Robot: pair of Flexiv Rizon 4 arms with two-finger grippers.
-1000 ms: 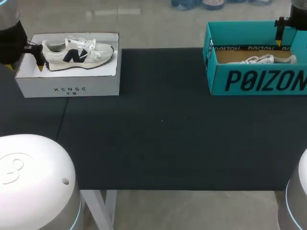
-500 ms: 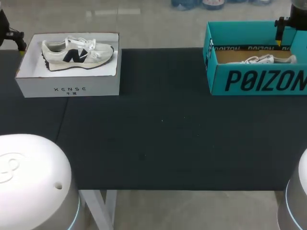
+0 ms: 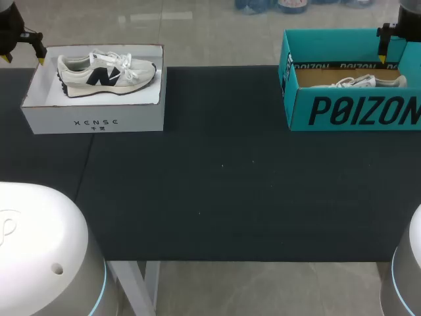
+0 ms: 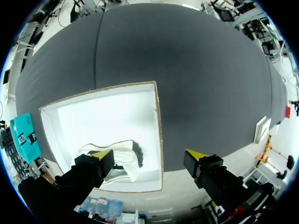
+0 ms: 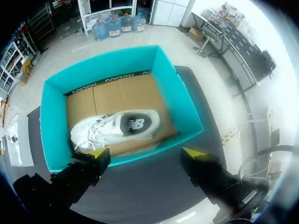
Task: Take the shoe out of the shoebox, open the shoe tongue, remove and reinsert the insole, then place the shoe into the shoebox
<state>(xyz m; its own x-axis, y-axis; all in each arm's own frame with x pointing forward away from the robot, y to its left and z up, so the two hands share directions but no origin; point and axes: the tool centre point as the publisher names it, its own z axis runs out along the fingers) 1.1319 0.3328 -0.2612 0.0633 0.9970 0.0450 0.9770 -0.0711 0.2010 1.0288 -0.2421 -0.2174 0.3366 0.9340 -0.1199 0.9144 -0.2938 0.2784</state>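
Note:
A cream sneaker with black side marks (image 3: 107, 73) lies on its side in the white shoebox (image 3: 92, 118) at the far left. My left gripper (image 3: 24, 58) hangs open just outside that box's far left corner; in the left wrist view its fingers (image 4: 149, 156) straddle the box's rim (image 4: 159, 135), with the shoe's heel (image 4: 122, 157) beside one tip. A white sneaker (image 3: 355, 82) rests in the teal shoebox (image 3: 355, 108) at the far right. Above that box's far side, my right gripper (image 3: 383, 58) is open; its wrist view shows the sneaker (image 5: 117, 128) ahead of the fingers (image 5: 145, 153).
A dark mat (image 3: 223, 171) covers the table between the two boxes. My arms' white bases (image 3: 39, 250) stand at the near corners, the right one (image 3: 408, 276) partly in view.
My left gripper has moved away from the shoe's heel, to the far left corner. The right arm has not moved.

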